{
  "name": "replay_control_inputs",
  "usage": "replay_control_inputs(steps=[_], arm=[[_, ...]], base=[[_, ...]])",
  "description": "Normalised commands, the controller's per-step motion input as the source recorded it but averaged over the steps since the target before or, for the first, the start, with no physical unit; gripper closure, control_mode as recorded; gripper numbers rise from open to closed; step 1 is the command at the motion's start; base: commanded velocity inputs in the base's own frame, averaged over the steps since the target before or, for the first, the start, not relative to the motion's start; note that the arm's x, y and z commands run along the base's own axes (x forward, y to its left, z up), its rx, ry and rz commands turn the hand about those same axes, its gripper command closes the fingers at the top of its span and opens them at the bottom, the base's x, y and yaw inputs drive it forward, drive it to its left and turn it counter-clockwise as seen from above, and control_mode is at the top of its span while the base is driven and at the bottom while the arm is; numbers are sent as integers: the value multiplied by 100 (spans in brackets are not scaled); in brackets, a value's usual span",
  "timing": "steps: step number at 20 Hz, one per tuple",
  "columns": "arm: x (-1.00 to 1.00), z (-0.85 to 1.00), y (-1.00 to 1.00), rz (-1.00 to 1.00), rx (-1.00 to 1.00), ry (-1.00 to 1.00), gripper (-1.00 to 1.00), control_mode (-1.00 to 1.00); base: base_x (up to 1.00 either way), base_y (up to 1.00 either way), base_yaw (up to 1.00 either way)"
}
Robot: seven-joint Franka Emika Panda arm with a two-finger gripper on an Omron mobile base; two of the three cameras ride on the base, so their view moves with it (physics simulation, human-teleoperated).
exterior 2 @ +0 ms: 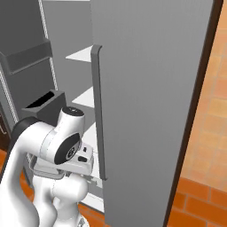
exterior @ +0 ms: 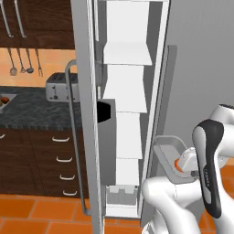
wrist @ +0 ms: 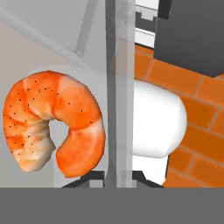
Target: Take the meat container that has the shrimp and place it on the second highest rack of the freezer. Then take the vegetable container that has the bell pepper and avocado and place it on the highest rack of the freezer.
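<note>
My gripper (wrist: pixel 114 178) is shut on the rim wall of the clear meat container (wrist: pixel 117 87). The orange-pink shrimp (wrist: pixel 52 124) lies curled inside it, left of the wall. From the left base camera the meat container (exterior: pixel 165 148) hangs low, to the right of the open freezer (exterior: pixel 125 137) and in front of the closed fridge door. The white shelves are stacked inside, with the second highest rack (exterior: pixel 124 104) well above the container. A tray (exterior: pixel 4 101) at the counter's far left holds something reddish. I cannot tell whether it is the vegetable container.
The freezer door (exterior: pixel 87 114) stands open to the left, with its long handle (exterior: pixel 73 137) and dark dispenser recess (exterior: pixel 104 112). The closed fridge door (exterior 2: pixel 150 111) with its vertical handle (exterior 2: pixel 99 111) rises close beside my arm. A toaster (exterior: pixel 59 87) sits on the dark counter.
</note>
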Motion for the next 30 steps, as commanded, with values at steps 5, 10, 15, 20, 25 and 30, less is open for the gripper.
replay_control_inputs(steps=[5,10,15,20,25,30], arm=[[0,0,0,0,0,0,100,100],[0,0,0,0,0,0,100,-100],[7,28,14,0,-5,-17,100,-100],[38,45,19,-2,-10,-25,100,-100],[83,47,1,-14,0,-14,100,-100],[100,29,18,-16,0,-1,100,-100]], base=[[0,0,-1],[0,0,0],[0,0,0],[0,0,0],[0,0,0],[0,0,0]])
